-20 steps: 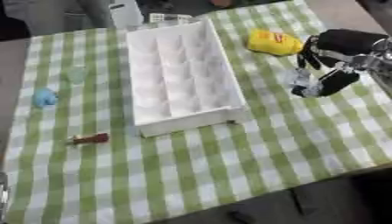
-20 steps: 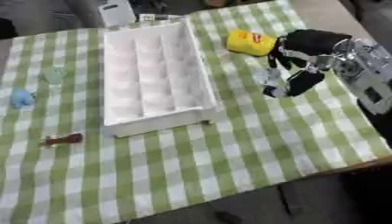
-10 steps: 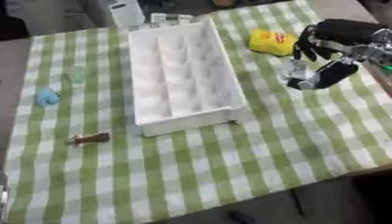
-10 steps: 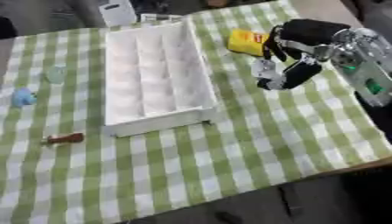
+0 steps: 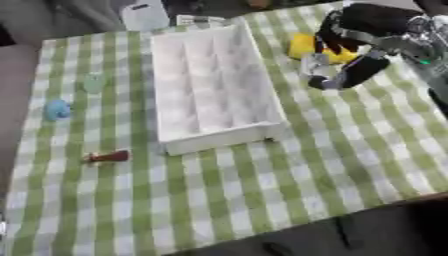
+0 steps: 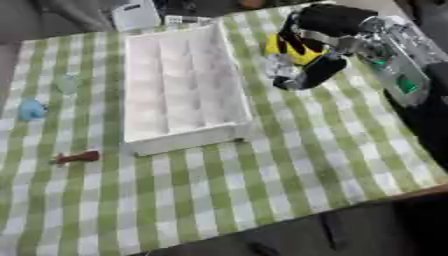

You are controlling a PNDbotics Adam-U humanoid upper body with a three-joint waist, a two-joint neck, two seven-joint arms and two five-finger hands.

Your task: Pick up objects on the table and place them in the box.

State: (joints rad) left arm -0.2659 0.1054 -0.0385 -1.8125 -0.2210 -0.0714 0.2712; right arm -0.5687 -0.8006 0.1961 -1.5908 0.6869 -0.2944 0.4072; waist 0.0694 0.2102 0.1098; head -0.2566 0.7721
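Observation:
A white box (image 5: 219, 141) with many small compartments in a grid lies in the middle of the green-checked cloth (image 5: 262, 195). My right hand (image 5: 350, 70) hovers just off the box's right wall, near its far end, fingers curled round a small pale thing (image 5: 317, 66) that I cannot make out. Directly behind the hand lies a yellow object (image 5: 304, 46), partly hidden by it. On the left of the cloth lie a blue object (image 5: 57, 109), a pale green see-through thing (image 5: 94, 82) and a small red-brown piece (image 5: 109, 157). My left hand does not show.
A white device (image 5: 144, 15) stands at the far edge behind the box. The table's near edge (image 5: 289, 232) runs across the bottom, with dark floor beyond. My right forearm (image 6: 394, 55) comes in from the upper right.
My right hand has moved left and further away, from over the cloth at the right to beside the box's right wall, still curled on the pale thing. The other objects lie unmoved.

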